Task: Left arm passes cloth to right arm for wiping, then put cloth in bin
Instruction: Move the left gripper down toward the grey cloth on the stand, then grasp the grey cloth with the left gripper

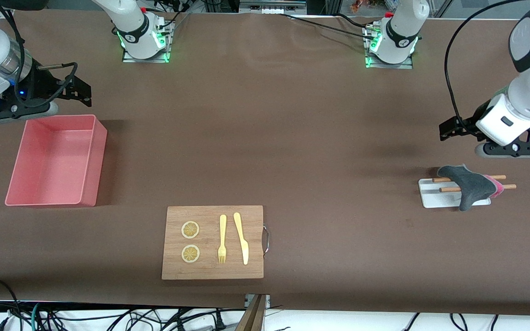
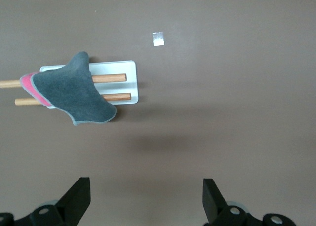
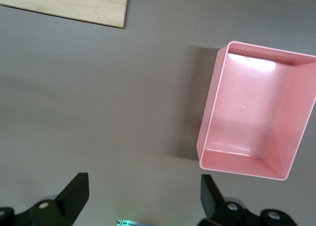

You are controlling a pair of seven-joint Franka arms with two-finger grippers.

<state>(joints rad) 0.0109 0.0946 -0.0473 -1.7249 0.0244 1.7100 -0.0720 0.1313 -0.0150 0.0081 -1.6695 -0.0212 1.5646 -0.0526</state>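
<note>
Board [image 1: 213,242] with fork [image 1: 221,239], knife [image 1: 241,237], perhaps lemon slices [image 1: 190,242]

No readable text, label, brand name, number or sign appears in any of the three views. The small pale square [image 2: 158,39] lying on the worktop [image 2: 237,97] near the white tray [image 2: 118,66] carries no marking that can be made out.

Both arms [image 1: 529,87] white-shelled with dark joint caps; black grippers [image 1: 451,128]; black cables looped alongside; bases [image 1: 144,39] lit green.
</note>
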